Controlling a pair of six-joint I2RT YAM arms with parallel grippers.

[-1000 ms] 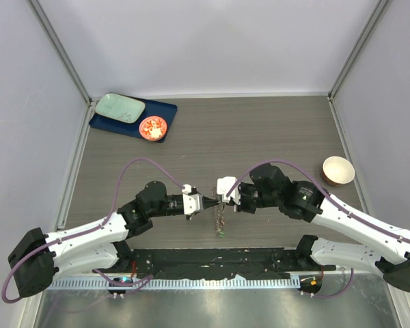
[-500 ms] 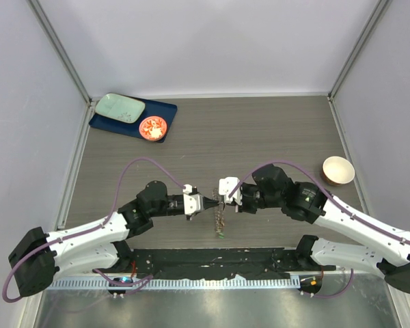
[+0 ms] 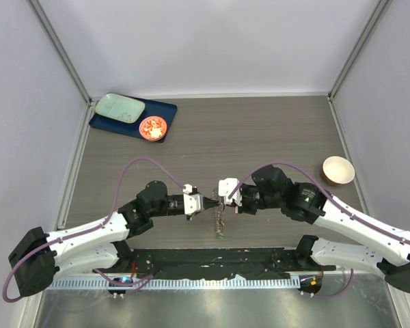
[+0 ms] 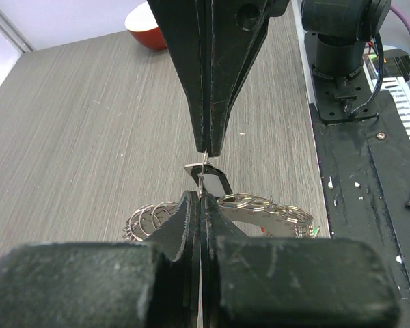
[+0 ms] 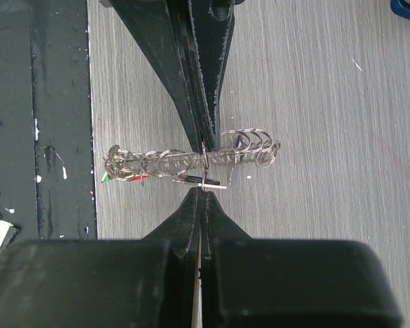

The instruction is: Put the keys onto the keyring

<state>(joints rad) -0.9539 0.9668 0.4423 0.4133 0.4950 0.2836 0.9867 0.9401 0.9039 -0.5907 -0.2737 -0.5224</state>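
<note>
Over the table's near middle my left gripper (image 3: 207, 203) and right gripper (image 3: 221, 202) meet tip to tip, both shut. Each pinches one thin split ring (image 4: 203, 166), and the black key (image 4: 214, 181) hangs from it. The keyring (image 3: 220, 220), a band fringed with small metal rings, stretches from the tips toward the near edge. The left wrist view shows it as an arc (image 4: 273, 207) below the fingers. From the right wrist it is a row of rings (image 5: 165, 162), with a green key (image 5: 106, 178) and a red key (image 5: 139, 178) at its near end. Whether it touches the table I cannot tell.
A beige bowl (image 3: 337, 170) stands at the right. At the back left a blue tray (image 3: 165, 109) carries a pale green plate (image 3: 120, 107) and an orange-red dish (image 3: 152, 127). A black mounting strip (image 3: 219, 260) runs along the near edge.
Both arms and the keyring have hardly moved. Both grippers stay shut.
</note>
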